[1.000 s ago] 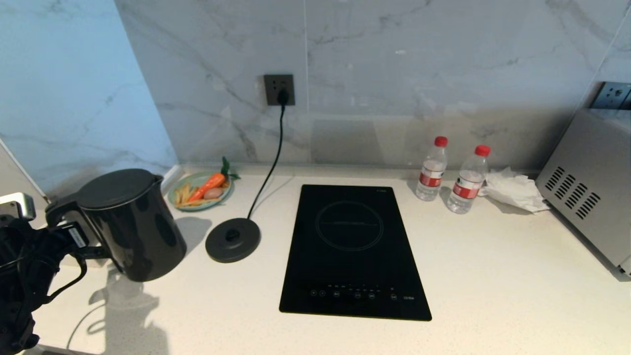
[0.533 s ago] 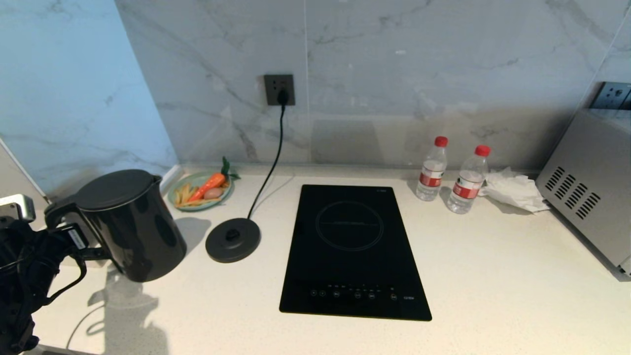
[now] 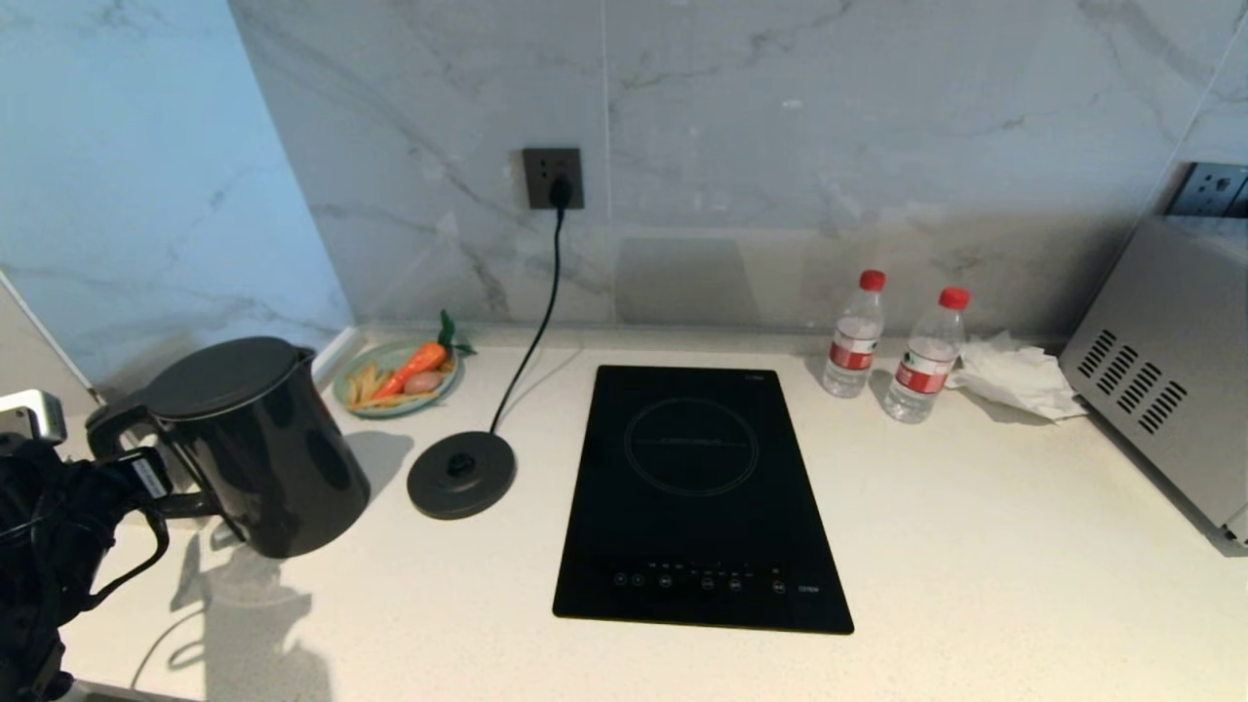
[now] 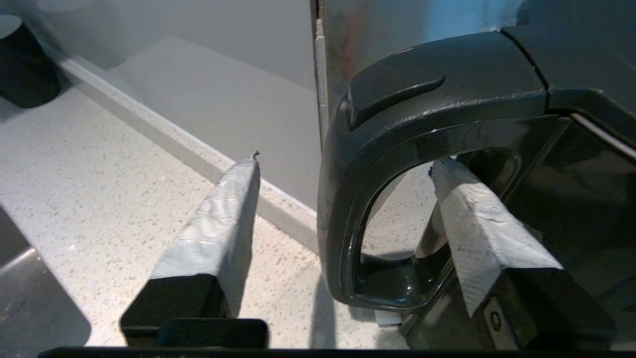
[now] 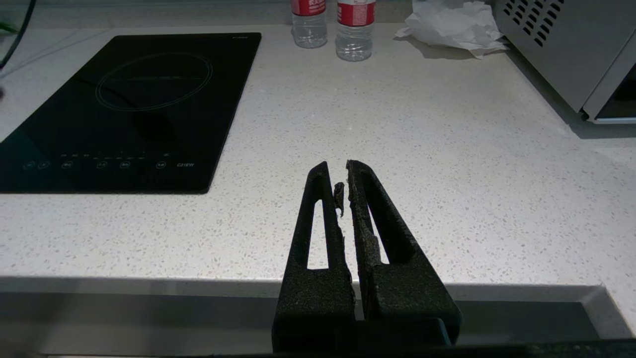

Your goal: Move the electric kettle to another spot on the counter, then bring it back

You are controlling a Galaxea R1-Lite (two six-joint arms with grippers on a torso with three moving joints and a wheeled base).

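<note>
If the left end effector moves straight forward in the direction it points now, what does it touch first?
Most likely the electric kettle. The left end effector is open, with one finger already through the loop handle and the other outside it, so the body lies just ahead. Depth is uncertain.

Bare counter (image 3: 975, 546) right of hob (image 3: 697, 497); bottles (image 3: 853, 336) and microwave (image 3: 1165, 380) bound it.
</note>
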